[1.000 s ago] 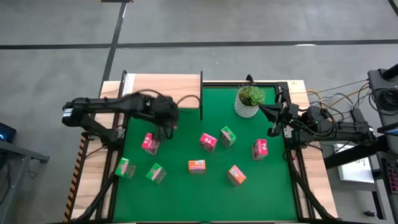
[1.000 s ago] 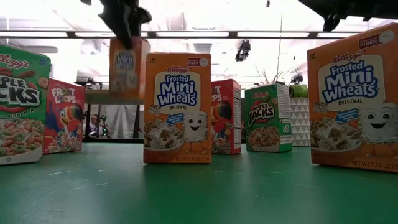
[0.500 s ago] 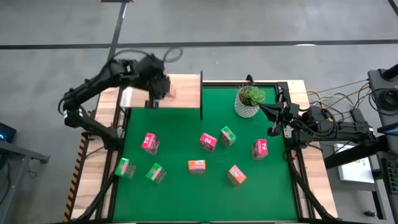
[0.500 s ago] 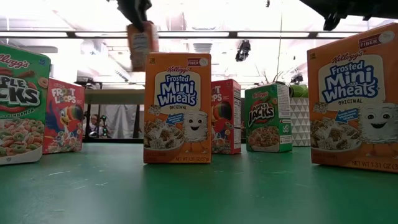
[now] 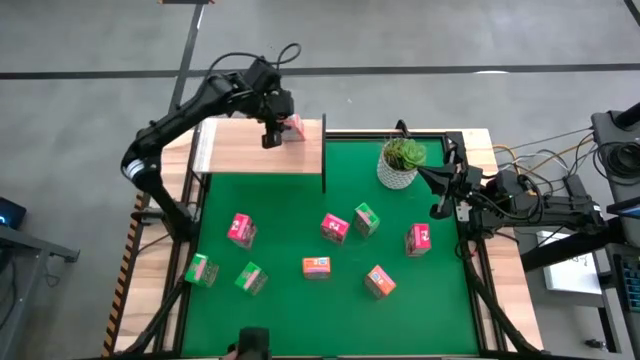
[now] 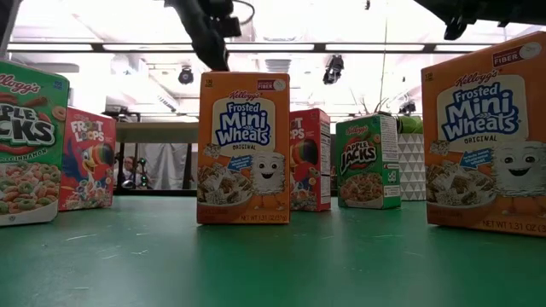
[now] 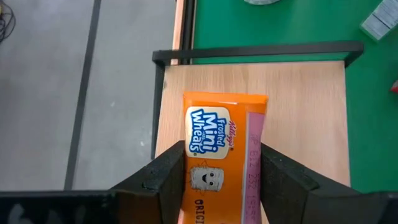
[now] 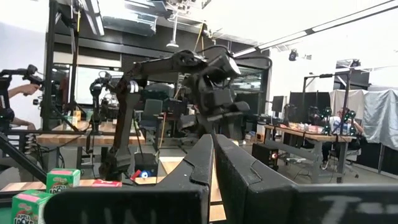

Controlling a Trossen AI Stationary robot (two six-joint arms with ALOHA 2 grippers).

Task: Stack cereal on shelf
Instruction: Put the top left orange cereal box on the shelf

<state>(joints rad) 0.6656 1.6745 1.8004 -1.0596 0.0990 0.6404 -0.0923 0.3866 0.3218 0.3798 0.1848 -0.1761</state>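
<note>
— Left end effector (image 7: 221, 171)?
— Clamped on an orange cereal box (image 7: 222, 149), one finger (image 7: 168, 171) at each long side, hanging over the plank top of the shelf (image 5: 240, 150) near its 1 o'clock corner.
— Box relative to the fingers?
— Between them, sticking forward past the tips, printed front facing up.
— Right end effector (image 5: 437, 195)?
— Parked at 3 o'clock of the counter (image 5: 330, 300), just beside the potted plant (image 5: 400, 162); fingers pressed together, gripping nothing.
— Other boxes?
— Scattered across the green mat, well apart from both arms.
</note>
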